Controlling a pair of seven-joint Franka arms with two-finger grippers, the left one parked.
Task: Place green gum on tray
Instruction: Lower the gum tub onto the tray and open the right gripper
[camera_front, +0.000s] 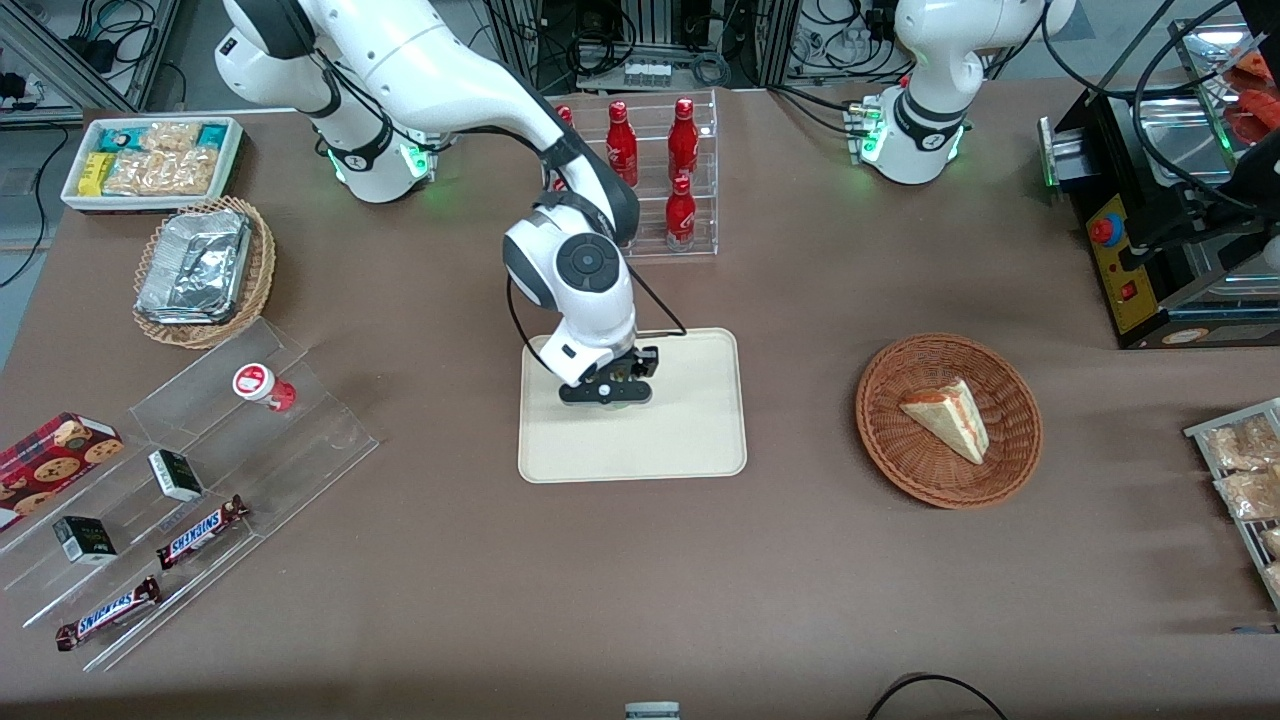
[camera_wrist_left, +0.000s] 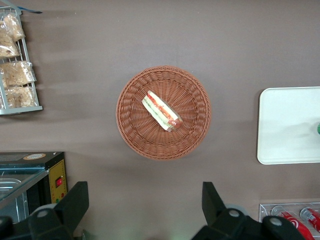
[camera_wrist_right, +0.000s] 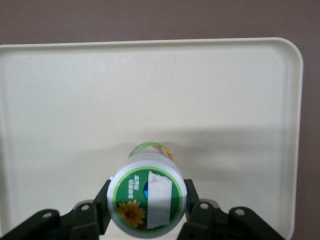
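One claw clamped on green gum, frame centre, above tray | risk: early release topples, rolls canister off.

The working arm is white and round with dark grey joints. Its gripper is black. A thin black cable runs down it, and green lights glow at the base.

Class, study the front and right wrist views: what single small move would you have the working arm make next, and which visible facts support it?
Probably lower slightly if needed, then open the fingers. The gripper is shut on the green gum, held upright over the tray, well inside its rim. The front view shows the gripper low over the tray, though contact cannot be confirmed.
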